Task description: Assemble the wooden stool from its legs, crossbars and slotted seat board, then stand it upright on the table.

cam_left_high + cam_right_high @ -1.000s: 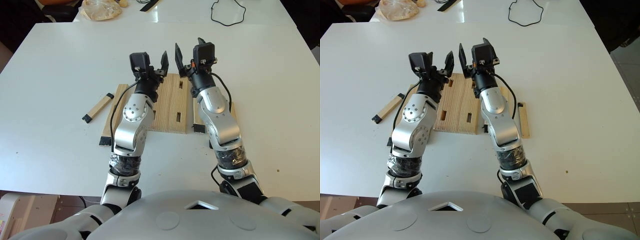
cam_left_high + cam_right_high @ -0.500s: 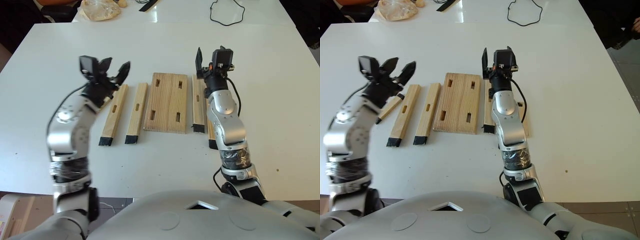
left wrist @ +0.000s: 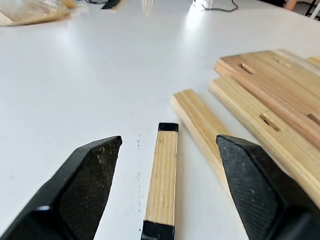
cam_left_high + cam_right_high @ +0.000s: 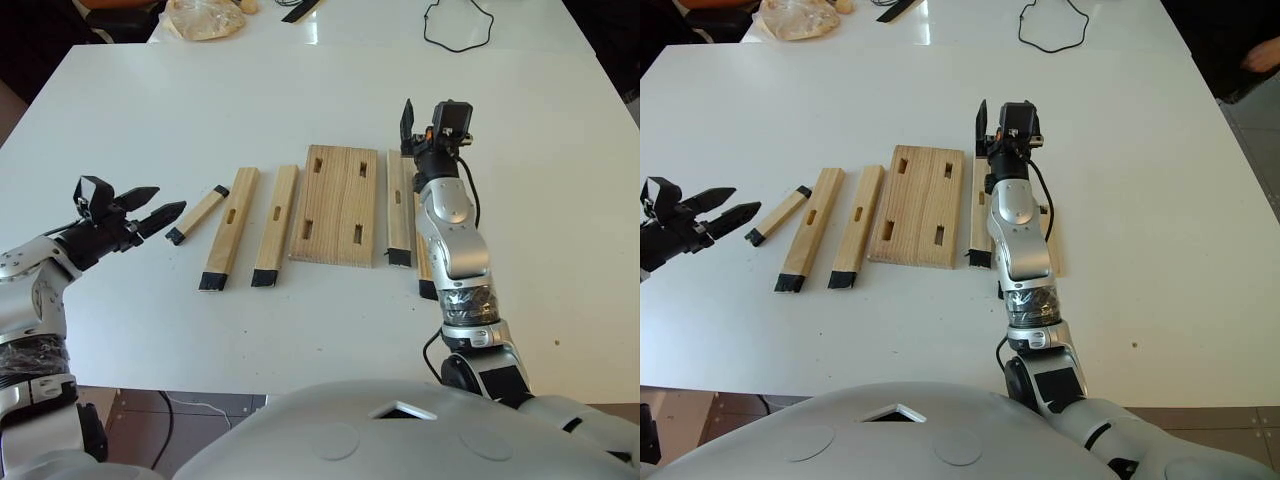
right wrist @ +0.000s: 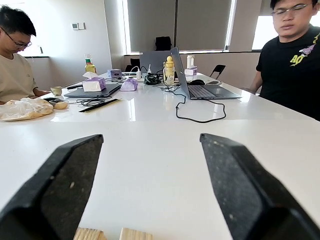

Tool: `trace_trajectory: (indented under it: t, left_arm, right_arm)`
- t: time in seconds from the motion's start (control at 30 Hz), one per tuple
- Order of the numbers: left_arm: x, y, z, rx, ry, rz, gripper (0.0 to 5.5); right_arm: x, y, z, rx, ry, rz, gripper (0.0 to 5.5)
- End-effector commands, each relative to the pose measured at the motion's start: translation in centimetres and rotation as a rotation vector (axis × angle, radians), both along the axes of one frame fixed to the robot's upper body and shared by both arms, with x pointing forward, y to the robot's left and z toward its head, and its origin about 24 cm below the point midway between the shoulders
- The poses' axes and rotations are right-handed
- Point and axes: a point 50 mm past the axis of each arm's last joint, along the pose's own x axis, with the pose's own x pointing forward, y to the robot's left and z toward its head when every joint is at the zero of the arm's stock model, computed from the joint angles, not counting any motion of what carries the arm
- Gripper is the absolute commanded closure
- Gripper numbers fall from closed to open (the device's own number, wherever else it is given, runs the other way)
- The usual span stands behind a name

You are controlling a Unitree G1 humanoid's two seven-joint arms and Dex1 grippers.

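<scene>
a: where are the wooden parts?
b: all flat on the white table [image 4: 560,180]. the slotted seat board [image 4: 335,203] is in the middle, two long legs [image 4: 230,228] just left of it, two more and a short crossbar just right, and a short crossbar [image 4: 197,214] farther left.
a: and the jaws?
b: the left gripper [image 4: 170,198] is near the left crossbar, jaws spread. the right gripper [image 5: 151,136] is over the far end of the right bars, jaws spread too.
</scene>
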Motion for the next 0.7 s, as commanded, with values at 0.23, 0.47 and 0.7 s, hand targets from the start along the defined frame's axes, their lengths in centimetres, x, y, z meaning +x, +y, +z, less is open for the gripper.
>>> trace_trajectory:
  t: [0.23, 0.47, 0.7]
  left_arm:
    - [0.0, -0.1, -3.3, 0.082, 0.111, -0.040, 1.98]
    - [0.3, 0.6, -3.8, 0.125, 0.135, -0.037, 1.98]
    - [-2.1, 0.9, -5.6, 0.134, 0.277, -0.065, 1.98]
  right_arm:
    - [0.0, 0.4, -0.5, -0.001, 0.013, 0.017, 1.94]
    - [-0.2, 0.3, -0.7, -0.011, 0.018, 0.026, 1.94]
    - [-0.3, 0.3, -0.9, -0.013, 0.025, 0.025, 1.94]
